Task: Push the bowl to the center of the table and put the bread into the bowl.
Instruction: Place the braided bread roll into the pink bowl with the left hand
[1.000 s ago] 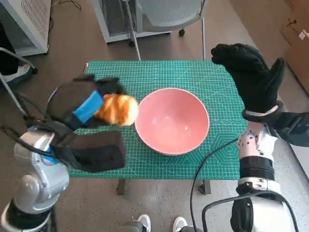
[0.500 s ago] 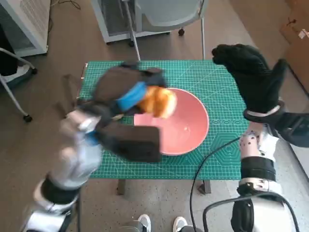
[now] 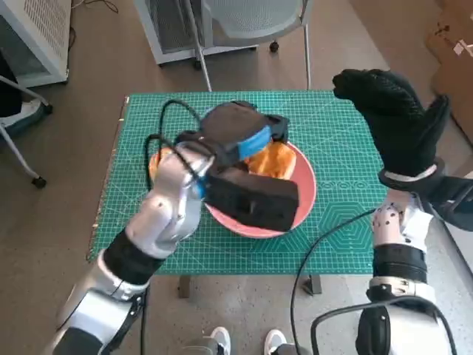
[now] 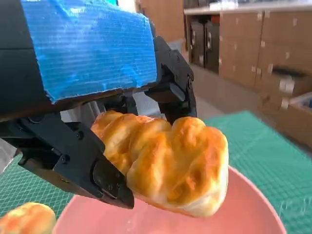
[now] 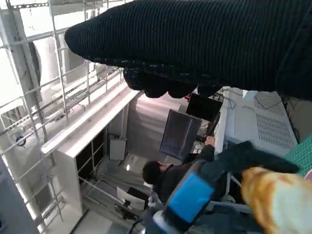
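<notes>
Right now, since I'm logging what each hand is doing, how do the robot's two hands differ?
The left hand, black with blue tape, holds the bread over the pink bowl; the right hand, in a black knitted glove, holds nothing. The left hand is over the table's middle; the right hand is raised at the table's right edge. Both are dark.

Head view: steeply down from above onto the table and surrounding floor. Left wrist view: very close behind the left hand, level across the bread and bowl. Right wrist view: under the right hand, facing the room, sharing that bread and left hand.
</notes>
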{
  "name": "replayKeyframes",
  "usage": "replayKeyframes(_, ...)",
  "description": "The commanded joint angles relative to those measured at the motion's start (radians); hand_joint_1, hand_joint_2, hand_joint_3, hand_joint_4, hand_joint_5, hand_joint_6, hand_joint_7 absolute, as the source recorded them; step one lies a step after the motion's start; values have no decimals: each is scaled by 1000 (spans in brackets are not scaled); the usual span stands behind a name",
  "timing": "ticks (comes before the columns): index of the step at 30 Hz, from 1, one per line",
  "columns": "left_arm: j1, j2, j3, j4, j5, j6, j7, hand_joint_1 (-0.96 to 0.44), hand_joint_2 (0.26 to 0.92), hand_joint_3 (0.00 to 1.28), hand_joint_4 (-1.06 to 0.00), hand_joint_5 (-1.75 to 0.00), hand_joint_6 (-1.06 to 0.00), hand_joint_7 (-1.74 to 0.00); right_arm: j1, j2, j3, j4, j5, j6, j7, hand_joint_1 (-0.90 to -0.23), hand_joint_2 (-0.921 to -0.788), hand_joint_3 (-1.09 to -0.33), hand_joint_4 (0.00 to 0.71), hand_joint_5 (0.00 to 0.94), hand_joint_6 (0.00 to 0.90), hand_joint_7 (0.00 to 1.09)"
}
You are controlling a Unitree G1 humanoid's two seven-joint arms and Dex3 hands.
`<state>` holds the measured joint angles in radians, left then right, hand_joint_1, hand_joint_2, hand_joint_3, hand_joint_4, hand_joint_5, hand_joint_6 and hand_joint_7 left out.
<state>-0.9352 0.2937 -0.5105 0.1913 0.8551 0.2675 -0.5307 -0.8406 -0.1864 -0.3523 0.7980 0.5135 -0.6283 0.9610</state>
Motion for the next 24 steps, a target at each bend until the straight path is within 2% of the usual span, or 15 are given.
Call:
replayKeyframes(1, -12, 2, 14, 30, -32, -14, -20, 4, 921, 107, -655, -1255, -576, -1165, 38, 1, 0, -22, 2, 10, -19, -636, -921, -699, 269, 0, 367, 3)
replayKeyframes(2, -8, 4, 19, 30, -42, -13, -28, 73, 921, 134, -622, -1288, -524, -1072, 40, 1, 1, -26, 2, 10, -22, -636, -921, -699, 269, 0, 367, 3)
replayKeyframes(3, -2, 7, 26, 25, -53, -8, -41, 173, 921, 176, -570, -1341, -483, -867, 42, 1, 2, -30, 2, 11, -25, -636, -921, -698, 269, 0, 366, 3)
replayKeyframes(4, 1, 10, 30, 23, -61, -4, -50, 148, 899, 182, -483, -1178, -447, -748, 43, 1, 2, -32, 2, 12, -28, -636, -921, -697, 269, 0, 366, 3)
replayKeyframes(6, 1, 12, 36, 31, -77, 10, -71, 69, 837, 193, -351, -544, -382, -379, 46, 1, 3, -38, 2, 13, -32, -636, -921, -697, 269, 0, 366, 3)
replayKeyframes(7, -4, 11, 36, 37, -81, 19, -83, 30, 812, 190, -274, -348, -346, -265, 47, 1, 3, -39, 2, 12, -33, -635, -921, -696, 269, 0, 365, 2)
replayKeyframes(8, -7, 11, 36, 40, -84, 25, -92, -21, 792, 183, -212, -222, -310, -185, 48, 1, 4, -40, 2, 12, -35, -633, -921, -697, 269, 0, 365, 2)
replayKeyframes(11, -10, 14, 39, 39, -95, 40, -113, -119, 777, 142, -129, -73, -263, -80, 50, 3, 7, -43, -1, 10, -42, -632, -921, -698, 269, 0, 365, 2)
replayKeyframes(14, -4, 21, 43, 28, -106, 40, -121, -205, 780, 101, -74, -25, -243, -38, 48, 5, 9, -40, -2, 8, -46, -632, -921, -698, 269, 0, 364, 1)
replayKeyframes(24, 30, 61, 75, 6, -165, -49, -95, -349, 786, 29, -33, 0, -233, -13, 41, 12, 17, -24, -9, 5, -52, -634, -921, -695, 269, 0, 364, 1)
